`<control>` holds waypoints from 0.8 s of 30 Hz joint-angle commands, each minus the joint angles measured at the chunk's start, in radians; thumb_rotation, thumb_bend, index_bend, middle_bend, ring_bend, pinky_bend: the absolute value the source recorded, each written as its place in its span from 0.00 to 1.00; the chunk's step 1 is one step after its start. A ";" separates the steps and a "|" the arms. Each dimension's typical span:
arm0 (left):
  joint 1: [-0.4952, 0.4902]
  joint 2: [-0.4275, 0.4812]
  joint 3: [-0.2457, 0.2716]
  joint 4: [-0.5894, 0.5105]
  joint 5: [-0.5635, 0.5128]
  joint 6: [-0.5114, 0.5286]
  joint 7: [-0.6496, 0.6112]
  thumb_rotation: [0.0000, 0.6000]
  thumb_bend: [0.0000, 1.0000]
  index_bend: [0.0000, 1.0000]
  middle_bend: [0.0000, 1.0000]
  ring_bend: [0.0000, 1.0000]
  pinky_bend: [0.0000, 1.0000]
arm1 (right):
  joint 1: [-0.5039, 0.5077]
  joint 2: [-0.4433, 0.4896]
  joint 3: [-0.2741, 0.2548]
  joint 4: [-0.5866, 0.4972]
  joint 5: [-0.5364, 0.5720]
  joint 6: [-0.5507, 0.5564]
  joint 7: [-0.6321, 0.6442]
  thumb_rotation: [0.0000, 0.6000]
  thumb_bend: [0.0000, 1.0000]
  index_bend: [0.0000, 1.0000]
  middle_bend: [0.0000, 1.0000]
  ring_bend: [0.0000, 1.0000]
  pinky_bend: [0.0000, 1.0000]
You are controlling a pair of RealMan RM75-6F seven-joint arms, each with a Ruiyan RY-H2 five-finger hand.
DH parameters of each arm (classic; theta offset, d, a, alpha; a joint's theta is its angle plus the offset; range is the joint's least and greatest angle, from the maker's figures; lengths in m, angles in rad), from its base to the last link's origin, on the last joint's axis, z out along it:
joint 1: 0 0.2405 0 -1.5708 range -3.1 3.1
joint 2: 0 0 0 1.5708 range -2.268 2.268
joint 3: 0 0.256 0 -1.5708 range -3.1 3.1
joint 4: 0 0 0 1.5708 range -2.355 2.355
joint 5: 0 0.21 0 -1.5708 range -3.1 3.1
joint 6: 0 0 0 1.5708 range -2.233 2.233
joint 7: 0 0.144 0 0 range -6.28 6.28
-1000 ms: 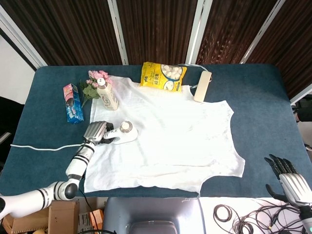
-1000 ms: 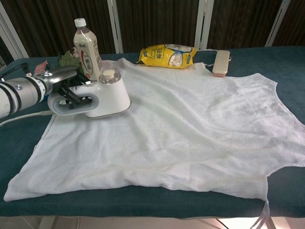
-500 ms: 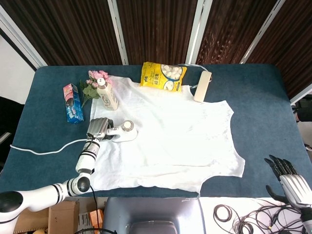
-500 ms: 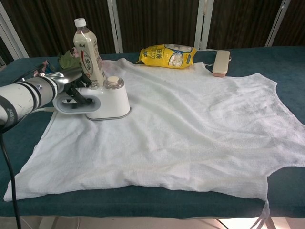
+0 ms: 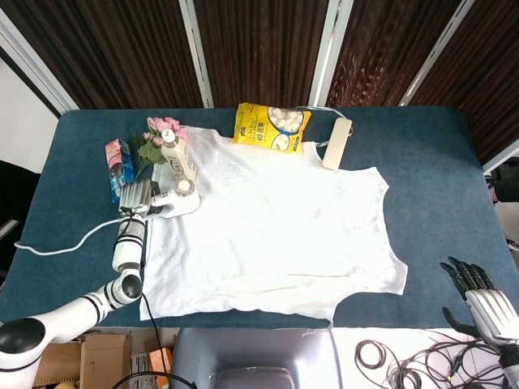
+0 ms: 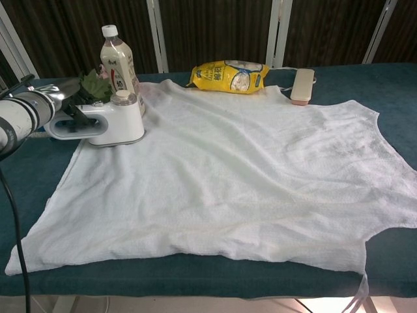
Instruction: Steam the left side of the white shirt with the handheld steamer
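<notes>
The white shirt [image 5: 276,235] [image 6: 241,169] lies spread flat on the blue table [image 5: 430,162]. The white handheld steamer [image 5: 177,200] [image 6: 111,124] stands on the shirt's far left edge, right beside the bottle. My left hand [image 5: 135,197] [image 6: 52,106] grips its handle from the left, fingers wrapped through the loop. My right hand [image 5: 485,304] hangs off the table's near right corner, fingers apart and holding nothing; the chest view does not show it.
A drink bottle [image 5: 178,158] [image 6: 116,65] and pink flowers [image 5: 158,134] stand just behind the steamer. A blue packet [image 5: 119,170] lies to the left. A yellow snack bag [image 5: 272,128] [image 6: 231,75] and beige power strip [image 5: 337,143] [image 6: 302,85] sit at the back. The steamer's white cord [image 5: 61,243] trails left.
My left hand has slid the steamer left and away from me across the shirt, from mid-left to the far left edge next to the bottle. The right hand has not moved.
</notes>
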 commanded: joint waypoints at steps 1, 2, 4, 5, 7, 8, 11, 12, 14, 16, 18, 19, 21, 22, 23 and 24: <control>0.026 0.029 0.007 -0.079 0.031 -0.007 -0.018 1.00 0.56 0.67 0.77 0.79 0.65 | -0.001 0.000 0.001 0.000 0.001 0.002 0.000 1.00 0.36 0.00 0.00 0.00 0.00; 0.037 0.045 0.012 -0.119 0.039 -0.008 -0.023 1.00 0.56 0.67 0.77 0.79 0.65 | -0.001 0.000 0.001 0.000 0.001 0.003 0.000 1.00 0.36 0.00 0.00 0.00 0.00; 0.054 0.071 0.018 -0.188 0.046 -0.011 -0.030 1.00 0.56 0.67 0.77 0.79 0.65 | -0.002 0.000 0.000 0.000 0.000 0.004 -0.001 1.00 0.36 0.00 0.00 0.00 0.00; 0.060 0.081 0.022 -0.214 0.050 -0.012 -0.033 1.00 0.56 0.67 0.77 0.79 0.65 | -0.002 0.000 0.000 0.000 -0.001 0.005 -0.001 1.00 0.36 0.00 0.00 0.00 0.00; 0.073 0.099 0.035 -0.269 0.063 -0.010 -0.033 1.00 0.56 0.67 0.77 0.79 0.65 | -0.004 0.000 0.000 -0.001 -0.003 0.009 -0.003 1.00 0.36 0.00 0.00 0.00 0.00; 0.078 0.107 0.040 -0.295 0.068 -0.008 -0.035 1.00 0.56 0.67 0.77 0.79 0.65 | -0.004 -0.001 0.000 -0.001 -0.003 0.010 -0.004 1.00 0.36 0.00 0.00 0.00 0.00; 0.094 0.137 0.052 -0.382 0.084 -0.004 -0.042 1.00 0.56 0.67 0.77 0.79 0.65 | -0.004 -0.002 0.000 0.000 -0.003 0.008 -0.007 1.00 0.36 0.00 0.00 0.00 0.00; 0.101 0.151 0.061 -0.423 0.092 0.000 -0.042 1.00 0.56 0.67 0.77 0.79 0.65 | -0.003 -0.003 0.000 0.000 -0.001 0.006 -0.008 1.00 0.36 0.00 0.00 0.00 0.00; 0.113 0.179 0.081 -0.496 0.099 0.000 -0.037 1.00 0.56 0.67 0.77 0.79 0.65 | -0.002 -0.004 0.000 -0.001 0.001 0.003 -0.012 1.00 0.36 0.00 0.00 0.00 0.00; 0.123 0.207 0.100 -0.569 0.090 -0.012 -0.037 1.00 0.56 0.67 0.77 0.79 0.65 | -0.001 -0.006 0.001 -0.001 0.004 -0.001 -0.016 1.00 0.36 0.00 0.00 0.00 0.00; 0.127 0.226 0.113 -0.623 0.083 -0.025 -0.042 1.00 0.56 0.67 0.77 0.79 0.65 | 0.001 -0.007 0.001 -0.003 0.006 -0.004 -0.020 1.00 0.36 0.00 0.00 0.00 0.00; 0.128 0.233 0.118 -0.645 0.083 -0.028 -0.044 1.00 0.56 0.67 0.77 0.79 0.65 | 0.001 -0.007 0.001 -0.004 0.006 -0.006 -0.022 1.00 0.36 0.00 0.00 0.00 0.00; 0.129 0.240 0.127 -0.681 0.092 -0.025 -0.049 1.00 0.56 0.67 0.77 0.79 0.65 | 0.002 -0.008 0.000 -0.006 0.003 -0.006 -0.026 1.00 0.36 0.00 0.00 0.00 0.00; 0.129 0.240 0.130 -0.692 0.100 -0.018 -0.047 1.00 0.56 0.67 0.77 0.79 0.65 | 0.002 -0.008 0.000 -0.006 0.003 -0.005 -0.027 1.00 0.36 0.00 0.00 0.00 0.00; 0.128 0.238 0.134 -0.702 0.113 -0.006 -0.045 1.00 0.56 0.67 0.77 0.79 0.65 | 0.002 -0.008 0.000 -0.006 0.002 -0.005 -0.027 1.00 0.36 0.00 0.00 0.00 0.00; 0.128 0.235 0.134 -0.708 0.121 0.005 -0.045 1.00 0.56 0.67 0.77 0.79 0.65 | 0.002 -0.008 -0.001 -0.006 0.002 -0.005 -0.026 1.00 0.36 0.00 0.00 0.00 0.00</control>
